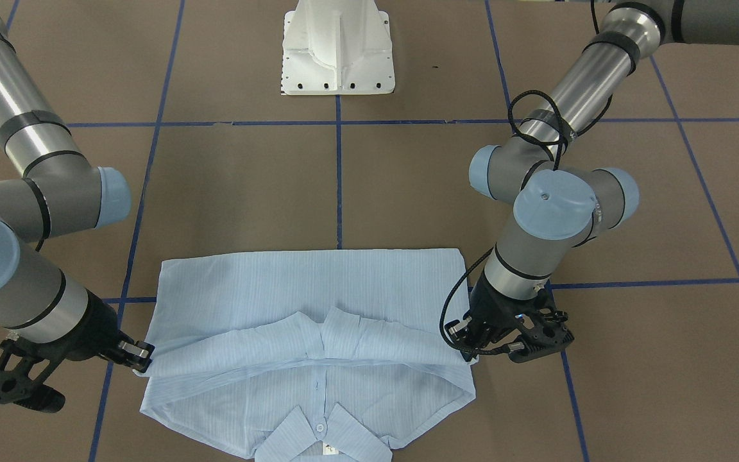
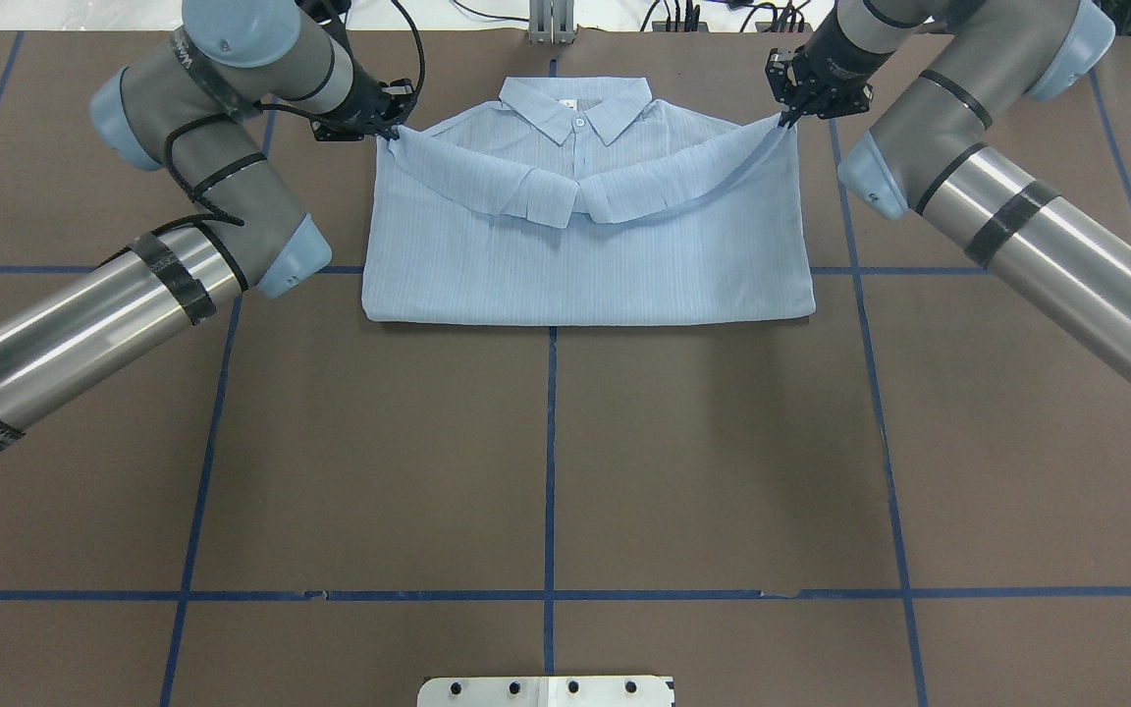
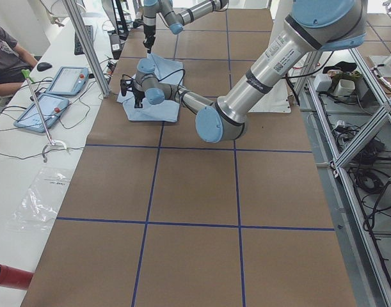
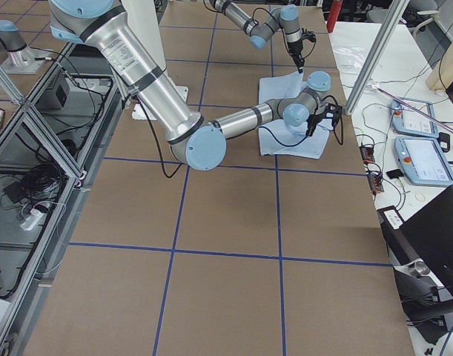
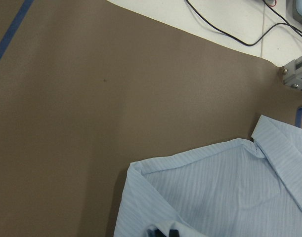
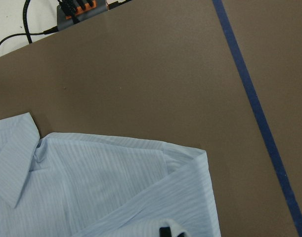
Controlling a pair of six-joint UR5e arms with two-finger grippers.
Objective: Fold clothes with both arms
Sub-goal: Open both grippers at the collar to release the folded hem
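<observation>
Reading from the left of the overhead view: grey jointed left arm point(image 2: 84, 324) stretched to the far side of the brown, blue-taped counter point(image 2: 546, 452), its black left end effector point(image 2: 391, 130) clenched on one corner of the turned-up lower edge of the thin pale-blue striped button-up shirt point(image 2: 585, 265). Shirt lying flat near the counter's far edge, front up, pointed collar point(image 2: 575, 103) away from the robot, lower half doubled over the chest. Gripped at both corners, probably to keep the doubled layer square and unbunched while laid down; sagging between them in a shallow arc onto the chest just below the collar, for want of support in the middle. On the right, grey jointed right arm point(image 2: 1047, 245) mirroring the reach, black right end effector point(image 2: 787, 118) likewise pinching the opposite corner beside the shoulder. Judged close to done for this fold: corners roughly over the shoulders, letting go not yet done. Risk on release: thin cloth slipping back or settling skewed.
</observation>
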